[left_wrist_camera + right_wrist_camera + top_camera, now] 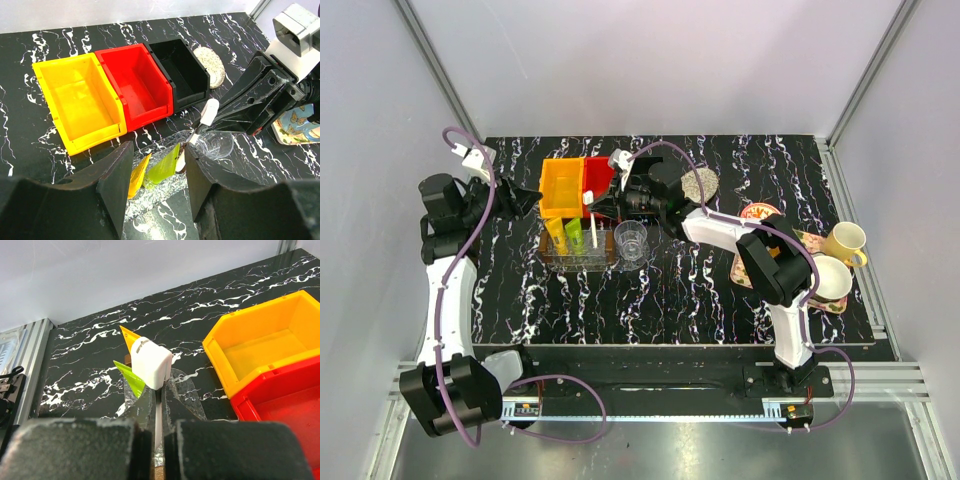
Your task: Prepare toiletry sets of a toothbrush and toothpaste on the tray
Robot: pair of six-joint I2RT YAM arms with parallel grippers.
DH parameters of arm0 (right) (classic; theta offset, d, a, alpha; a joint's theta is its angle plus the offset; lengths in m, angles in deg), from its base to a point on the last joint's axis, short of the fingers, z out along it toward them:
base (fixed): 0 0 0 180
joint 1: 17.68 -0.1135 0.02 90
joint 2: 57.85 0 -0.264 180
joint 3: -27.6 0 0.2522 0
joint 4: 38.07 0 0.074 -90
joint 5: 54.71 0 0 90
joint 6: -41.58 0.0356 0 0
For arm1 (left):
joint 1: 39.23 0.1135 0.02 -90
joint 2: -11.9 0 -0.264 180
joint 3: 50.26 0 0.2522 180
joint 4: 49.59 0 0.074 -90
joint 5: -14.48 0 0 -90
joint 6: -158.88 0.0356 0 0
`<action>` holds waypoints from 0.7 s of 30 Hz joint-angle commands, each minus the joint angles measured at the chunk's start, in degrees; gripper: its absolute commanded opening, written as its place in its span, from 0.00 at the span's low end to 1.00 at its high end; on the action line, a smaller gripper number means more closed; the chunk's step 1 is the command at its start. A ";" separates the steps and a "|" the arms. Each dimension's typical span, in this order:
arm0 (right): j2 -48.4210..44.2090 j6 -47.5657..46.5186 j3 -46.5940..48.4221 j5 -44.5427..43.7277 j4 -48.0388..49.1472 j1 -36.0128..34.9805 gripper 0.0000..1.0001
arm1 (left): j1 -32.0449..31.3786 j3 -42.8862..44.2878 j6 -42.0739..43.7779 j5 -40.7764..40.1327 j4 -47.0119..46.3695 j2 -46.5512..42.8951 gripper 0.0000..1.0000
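A clear tray (582, 258) lies in front of the bins. On it lie a yellow toothpaste tube (556, 232) and a light green tube (575, 236). My right gripper (600, 205) is shut on the white toothbrush (592, 226) and holds it tilted over the tray. In the right wrist view the gripper (159, 395) pinches the handle below the white head (150, 362), with the green tube (131, 377) and the yellow tube (130, 335) beyond. My left gripper (528, 200) is open and empty. In its own view (157, 152) it frames both tubes (139, 172).
Yellow (562, 187), red (598, 178) and black (180, 70) bins stand in a row behind the tray. A clear cup (631, 240) stands at the tray's right end. A round scrubber (700, 183), a yellow mug (845, 243) and a white cup (830, 278) are at the right.
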 commanded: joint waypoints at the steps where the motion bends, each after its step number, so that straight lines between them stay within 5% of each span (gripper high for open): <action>1: 1.07 -0.92 1.01 0.38 3.25 -0.68 0.00 | 0.44 -0.24 -0.54 1.84 -3.27 0.51 0.49; 21: 2.65 -2.50 0.75 0.20 4.30 -1.21 0.00 | 0.97 -0.33 -0.63 2.37 -3.18 0.95 0.49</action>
